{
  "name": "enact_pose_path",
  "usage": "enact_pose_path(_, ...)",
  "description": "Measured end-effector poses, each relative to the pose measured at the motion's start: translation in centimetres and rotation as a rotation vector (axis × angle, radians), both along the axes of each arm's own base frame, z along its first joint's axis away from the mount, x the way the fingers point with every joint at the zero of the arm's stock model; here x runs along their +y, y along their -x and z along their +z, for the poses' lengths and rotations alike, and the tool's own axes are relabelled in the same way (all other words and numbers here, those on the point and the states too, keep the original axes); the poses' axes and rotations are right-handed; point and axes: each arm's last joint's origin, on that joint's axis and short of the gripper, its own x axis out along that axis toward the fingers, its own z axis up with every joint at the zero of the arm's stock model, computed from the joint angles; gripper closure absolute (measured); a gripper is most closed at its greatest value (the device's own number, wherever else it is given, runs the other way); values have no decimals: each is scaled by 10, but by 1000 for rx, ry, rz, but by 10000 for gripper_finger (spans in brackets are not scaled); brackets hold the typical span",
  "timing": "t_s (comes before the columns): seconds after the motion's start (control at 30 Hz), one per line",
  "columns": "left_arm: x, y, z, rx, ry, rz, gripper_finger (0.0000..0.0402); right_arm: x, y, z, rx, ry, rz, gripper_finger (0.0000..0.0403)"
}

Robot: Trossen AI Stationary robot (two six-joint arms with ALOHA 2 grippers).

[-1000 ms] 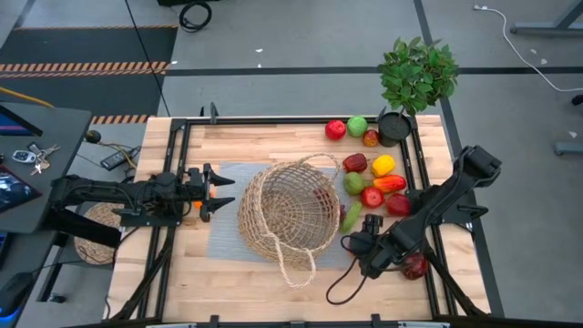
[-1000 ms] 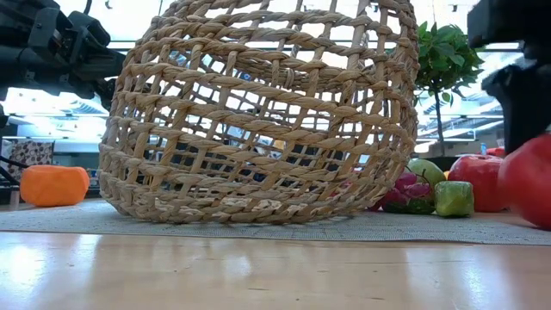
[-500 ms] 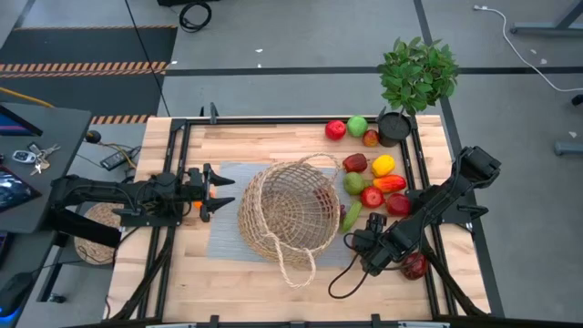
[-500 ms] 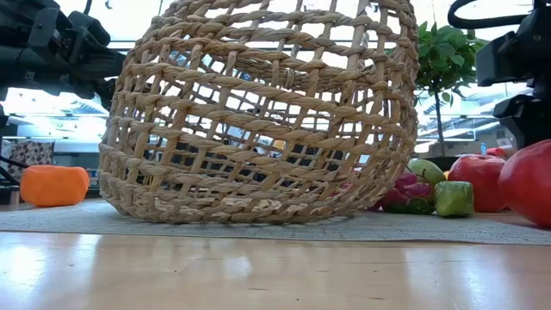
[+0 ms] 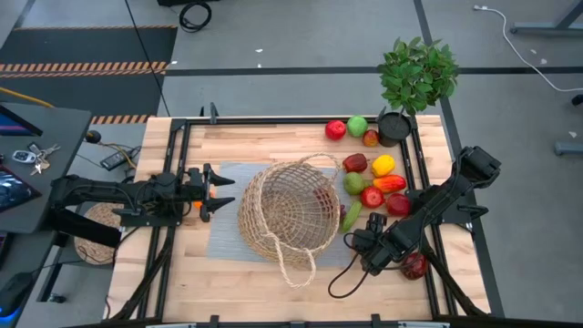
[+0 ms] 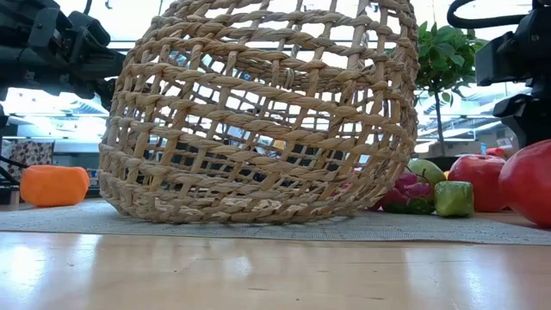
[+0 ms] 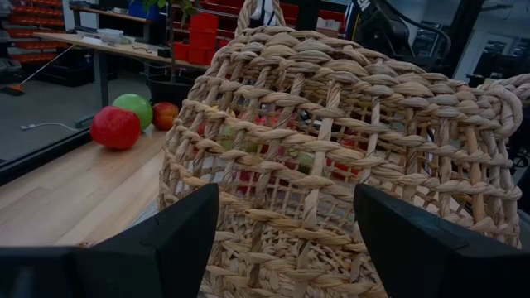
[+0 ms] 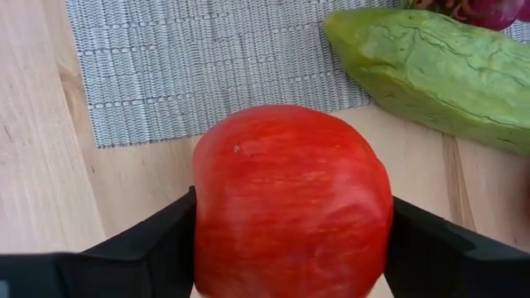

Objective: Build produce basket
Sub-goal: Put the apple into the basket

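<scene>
While basket (image 5: 290,215) lies tipped on mat, right end effector (image 8: 291,240) clamps red apple (image 8: 291,207); left spread

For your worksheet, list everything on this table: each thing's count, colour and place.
basket: 1, light tan wicker, tilted, on the mat
mat: 1, grey woven, mid-table
loose produce: about nine, red, green, yellow, orange, between basket and plant
long green vegetable: 1, at the basket's right
dark red fruit: 1, beside the right arm
orange piece: 1, below the left gripper
red apple: 1, between the right gripper's fingers
potted plant: 1, green, black pot, table corner
left gripper: open, facing the basket
right gripper: shut on the apple, right of the basket
</scene>
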Motion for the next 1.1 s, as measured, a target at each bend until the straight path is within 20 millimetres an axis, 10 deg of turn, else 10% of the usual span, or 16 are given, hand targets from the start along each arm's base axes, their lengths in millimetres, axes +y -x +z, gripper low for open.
enact_pose_path(0.5, 0, 0, 0, 0, 0, 0, 115, 2, -5, 63, 49, 49, 4, 96)
enact_pose_path(1.1, 0, 0, 0, 0, 0, 0, 115, -31, 22, 185, -593, 86, 59, 95)
